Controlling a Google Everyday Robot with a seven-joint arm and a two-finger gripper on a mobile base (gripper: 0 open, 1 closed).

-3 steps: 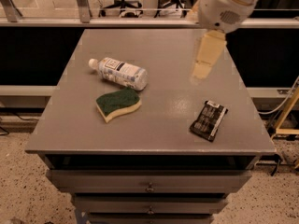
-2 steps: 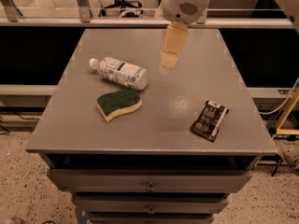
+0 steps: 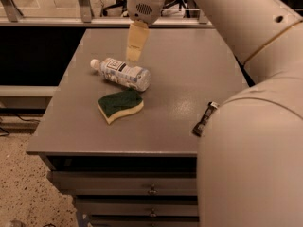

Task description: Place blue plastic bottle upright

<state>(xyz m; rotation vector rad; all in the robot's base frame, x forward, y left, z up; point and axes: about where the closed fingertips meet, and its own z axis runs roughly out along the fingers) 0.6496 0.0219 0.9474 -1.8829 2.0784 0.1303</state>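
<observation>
The blue plastic bottle lies on its side on the grey table, left of the middle. Its white cap points to the back left and its label faces up. My gripper hangs down from the top of the camera view, just behind and above the bottle's middle, apart from it and holding nothing. My arm fills the right side of the view.
A green and yellow sponge lies just in front of the bottle. A dark flat packet lies at the right, partly hidden by my arm. Drawers sit under the tabletop. A railing runs behind the table.
My gripper has moved left across the table, from over the right side to just behind the bottle. My arm now covers the right of the view. The bottle and sponge have not moved.
</observation>
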